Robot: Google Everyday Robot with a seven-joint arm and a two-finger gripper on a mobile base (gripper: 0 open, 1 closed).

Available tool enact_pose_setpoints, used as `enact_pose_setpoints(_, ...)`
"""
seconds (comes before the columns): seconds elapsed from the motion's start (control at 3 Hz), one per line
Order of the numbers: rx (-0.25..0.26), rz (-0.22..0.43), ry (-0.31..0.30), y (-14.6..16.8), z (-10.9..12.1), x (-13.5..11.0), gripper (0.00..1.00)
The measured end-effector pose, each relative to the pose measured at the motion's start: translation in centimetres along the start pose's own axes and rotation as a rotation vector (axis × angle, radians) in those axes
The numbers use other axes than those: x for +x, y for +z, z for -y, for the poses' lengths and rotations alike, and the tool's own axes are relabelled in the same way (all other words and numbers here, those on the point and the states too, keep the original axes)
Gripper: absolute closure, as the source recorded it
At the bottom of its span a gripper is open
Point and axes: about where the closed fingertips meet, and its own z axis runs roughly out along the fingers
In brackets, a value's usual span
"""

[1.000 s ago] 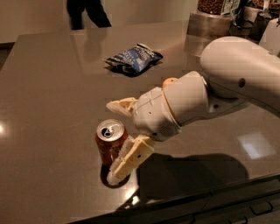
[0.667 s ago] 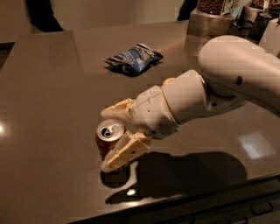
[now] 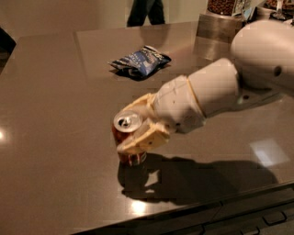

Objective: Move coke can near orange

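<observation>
- The hand [image 3: 124,131] sits lower centre of the frame, just left of the middle, and it's clamped on the can [image 3: 127,121].
- One cream finger [image 3: 140,141] presses across the can's near side, and the other wraps round the far side, half hidden behind the silver top.
- The can leans a touch, with its pull-tab top facing up and toward us and its dark-red body showing below the finger.
- The can's base is right at the desk [image 3: 55,114]; I can't tell whether it's touching or just off the surface.
- A dark shadow [image 3: 183,176] spreads over the desk directly beneath the can and hand, running off to the right.
- The big white arm [image 3: 216,92] reaches in from the upper right, sloping down to the hand.
- A blue bag [image 3: 140,61] lies crumpled in the upper middle, well apart from the can.
- A person's legs [image 3: 144,11] stand at the top edge, beyond the desk.
- A container [image 3: 220,25] stands in the upper right corner of the desk.
</observation>
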Motion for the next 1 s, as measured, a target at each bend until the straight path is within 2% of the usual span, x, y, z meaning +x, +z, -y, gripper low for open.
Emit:
enact_pose_setpoints(0.33,0.105,-0.018,0.016,-3.6,2.5,-0.2,0.99)
enact_pose_setpoints(0.67,0.289,-0.07,0.048,-8.4,7.0,0.7,1.0)
enact_pose_setpoints(1.0,0.387,-0.095,0.055,-10.5,9.1,1.5,1.0)
